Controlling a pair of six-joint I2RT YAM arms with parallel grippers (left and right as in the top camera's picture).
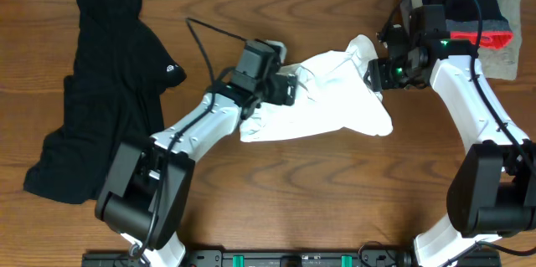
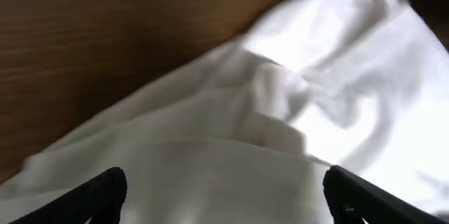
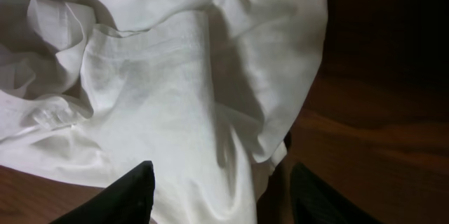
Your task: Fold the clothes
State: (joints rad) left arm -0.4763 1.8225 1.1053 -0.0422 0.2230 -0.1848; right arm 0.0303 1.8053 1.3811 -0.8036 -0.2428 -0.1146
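Observation:
A crumpled white garment (image 1: 322,100) lies mid-table. It covers much of the left wrist view (image 2: 295,104) and the right wrist view (image 3: 175,76). My left gripper (image 1: 289,87) is open over the garment's left part, fingers wide apart (image 2: 224,196). My right gripper (image 1: 375,73) is open at the garment's upper right edge, fingers either side of a fold (image 3: 221,192). A black garment (image 1: 105,91) lies spread at the far left.
A stack of folded clothes (image 1: 469,7), black over red over grey, sits at the back right corner, close behind my right arm. Bare wooden table (image 1: 335,192) extends along the front.

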